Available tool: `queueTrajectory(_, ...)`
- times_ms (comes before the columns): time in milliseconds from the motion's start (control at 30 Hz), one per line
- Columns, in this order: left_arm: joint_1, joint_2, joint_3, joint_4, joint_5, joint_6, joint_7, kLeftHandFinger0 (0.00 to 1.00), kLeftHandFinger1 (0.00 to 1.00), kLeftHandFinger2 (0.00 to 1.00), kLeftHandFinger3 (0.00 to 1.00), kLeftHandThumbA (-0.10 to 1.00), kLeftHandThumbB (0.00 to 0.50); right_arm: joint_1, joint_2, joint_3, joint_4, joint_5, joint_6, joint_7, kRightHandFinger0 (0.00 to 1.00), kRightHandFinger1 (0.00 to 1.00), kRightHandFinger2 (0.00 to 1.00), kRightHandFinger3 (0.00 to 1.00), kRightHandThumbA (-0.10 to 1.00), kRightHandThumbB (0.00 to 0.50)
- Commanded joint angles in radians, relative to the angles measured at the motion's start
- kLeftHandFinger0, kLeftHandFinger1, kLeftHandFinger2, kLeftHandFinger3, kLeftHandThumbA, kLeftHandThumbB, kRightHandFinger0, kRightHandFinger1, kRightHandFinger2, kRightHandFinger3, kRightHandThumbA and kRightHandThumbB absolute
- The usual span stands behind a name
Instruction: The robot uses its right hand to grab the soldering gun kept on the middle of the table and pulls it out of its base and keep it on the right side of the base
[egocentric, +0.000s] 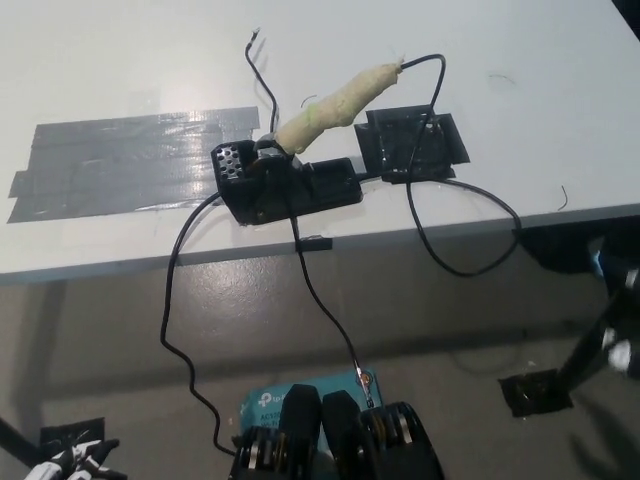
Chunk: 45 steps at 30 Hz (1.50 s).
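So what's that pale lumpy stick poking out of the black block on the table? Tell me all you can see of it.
That is the soldering gun. Its handle is wrapped in a lumpy cream-coloured material, with a faint green mark partway along. It sits tilted in its black base, its lower end in the holder and its upper end pointing up and to the right. A thin black cord leaves the upper end and loops down over the table edge. No hand touches it.
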Motion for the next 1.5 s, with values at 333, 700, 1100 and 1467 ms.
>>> queueTrajectory(333, -0.003, 0.001, 0.014, -0.032, -0.010, 0.034, -0.014, 0.34, 0.43, 0.53, 0.74, 0.74, 0.306, -0.577, 0.093, 0.176, -0.063, -0.190, 0.109, 0.058, 1.00, 1.00, 1.00, 1.00, 0.45, 0.237)
queueTrajectory(700, 0.006, 0.007, 0.006, -0.050, 0.004, 0.052, -0.019, 0.36, 0.42, 0.51, 0.75, 0.74, 0.257, -0.953, 0.250, 0.325, 0.315, -0.256, 0.026, 0.057, 1.00, 1.00, 1.00, 1.00, 0.38, 0.240)
queueTrajectory(1100, 0.039, 0.010, 0.006, -0.047, 0.002, 0.019, -0.033, 0.38, 0.45, 0.52, 0.75, 0.80, 0.255, -1.063, 0.279, 0.633, 0.586, -0.517, -0.053, 0.067, 1.00, 1.00, 1.00, 1.00, 0.41, 0.311)
queueTrajectory(1467, 0.046, 0.001, -0.023, -0.074, 0.018, 0.052, -0.035, 0.44, 0.48, 0.52, 0.75, 0.81, 0.268, -0.959, 0.261, 0.766, 0.659, -0.592, -0.024, 0.199, 1.00, 1.00, 1.00, 1.00, 0.50, 0.268)
